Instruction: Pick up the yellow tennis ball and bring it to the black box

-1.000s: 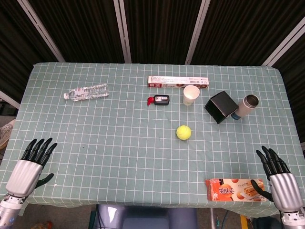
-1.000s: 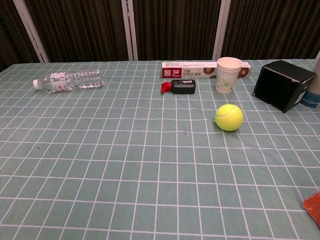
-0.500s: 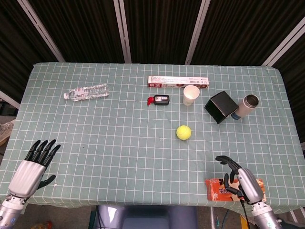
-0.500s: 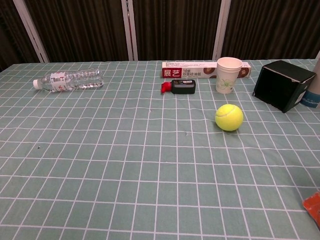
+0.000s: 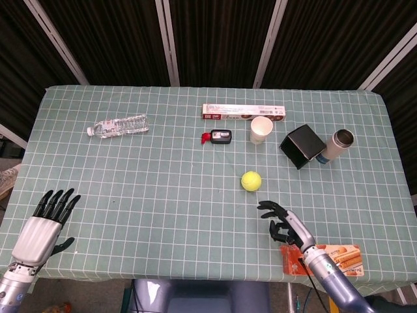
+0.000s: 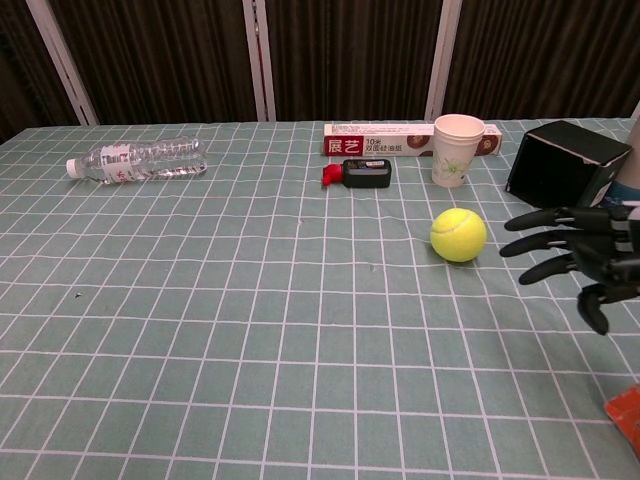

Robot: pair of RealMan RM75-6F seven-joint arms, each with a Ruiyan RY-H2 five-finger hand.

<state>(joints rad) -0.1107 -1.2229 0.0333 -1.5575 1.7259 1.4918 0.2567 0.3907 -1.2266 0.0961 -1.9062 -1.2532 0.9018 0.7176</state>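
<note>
On the checked bench (image 5: 163,195), the right hand (image 5: 281,220), fingers apart and empty, hovers near the yellow tennis ball (image 5: 251,180); a clumsy nudge could roll it away.

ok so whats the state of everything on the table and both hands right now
tennis ball: on the cloth, untouched
right hand: open, fingers spread, short of the ball
left hand: open, at the near table edge
black box: tilted, beside the flask
paper cup: upright
water bottle: lying on its side
flask: lid off
</note>
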